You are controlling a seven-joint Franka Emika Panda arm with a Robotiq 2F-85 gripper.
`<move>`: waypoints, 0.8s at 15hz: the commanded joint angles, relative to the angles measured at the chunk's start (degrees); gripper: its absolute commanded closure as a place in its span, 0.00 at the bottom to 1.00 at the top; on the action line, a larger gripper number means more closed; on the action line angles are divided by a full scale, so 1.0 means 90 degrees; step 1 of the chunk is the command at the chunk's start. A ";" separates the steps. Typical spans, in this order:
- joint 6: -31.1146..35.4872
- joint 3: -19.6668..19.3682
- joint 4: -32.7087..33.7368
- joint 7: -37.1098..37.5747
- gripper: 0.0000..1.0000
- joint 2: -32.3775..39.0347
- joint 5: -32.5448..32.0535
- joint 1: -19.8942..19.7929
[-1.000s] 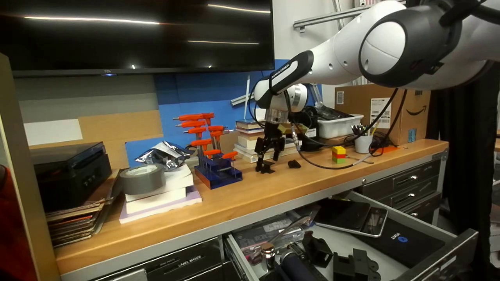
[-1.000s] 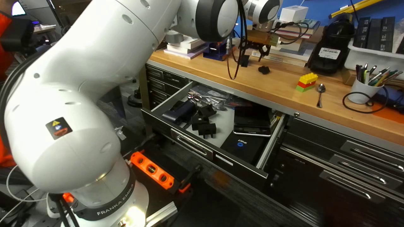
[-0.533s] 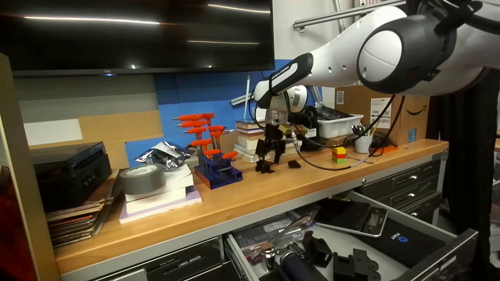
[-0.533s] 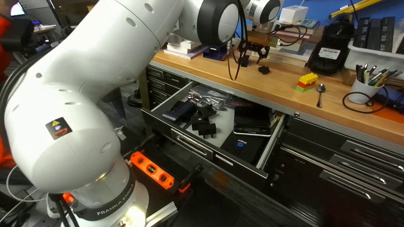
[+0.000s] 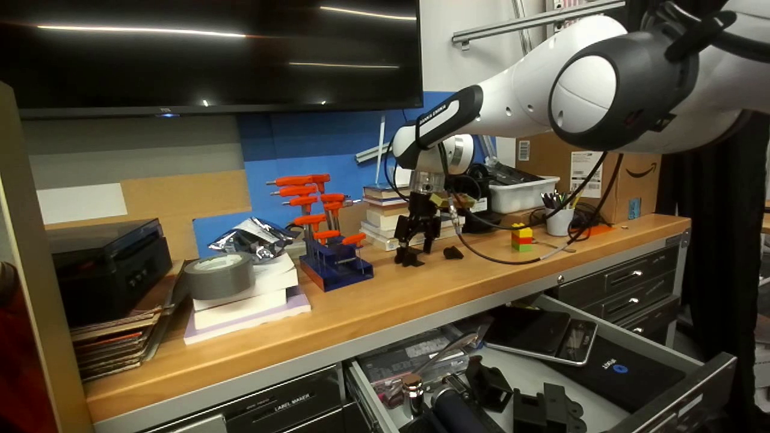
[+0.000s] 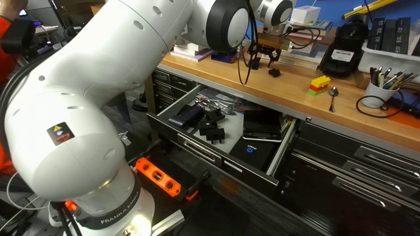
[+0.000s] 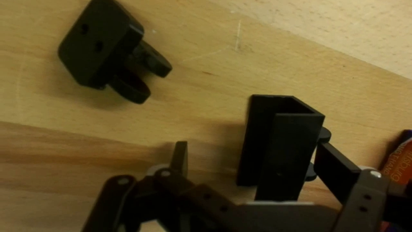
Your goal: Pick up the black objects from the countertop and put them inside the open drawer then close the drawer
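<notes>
In the wrist view my gripper (image 7: 251,149) stands open around a black channel-shaped object (image 7: 286,154). That piece is close to the right finger; whether they touch I cannot tell. A wide gap separates it from the left finger (image 7: 180,156). A second black object (image 7: 99,45), with two rounded tabs, lies to the upper left; in an exterior view this black lump (image 6: 274,72) rests right of the gripper. Both pieces are on the wooden countertop (image 5: 373,307). Below it the drawer (image 6: 234,167) is pulled out, with several black pieces (image 6: 211,126) inside.
Close to the gripper are a blue tool stand (image 5: 337,273) with red-handled keys and a stack of books (image 5: 379,225). Further along the countertop are toy bricks (image 6: 319,85), a spoon (image 6: 333,98) and a pen cup (image 6: 377,95). Cables hang from the arm.
The arm's elbow has sunk a little. The gripper has shifted only very slightly and its jaws remain wide. Both black objects on the countertop look unmoved.
</notes>
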 commanded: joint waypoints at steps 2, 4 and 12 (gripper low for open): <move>-0.0163 0.0080 0.0512 -0.0049 0.22 0.0295 -0.0001 -0.0061; -0.0192 0.0067 0.0544 -0.0044 0.34 0.0296 -0.0023 -0.0048; -0.0423 -0.0079 0.0402 0.0146 0.89 0.0164 -0.0072 0.0028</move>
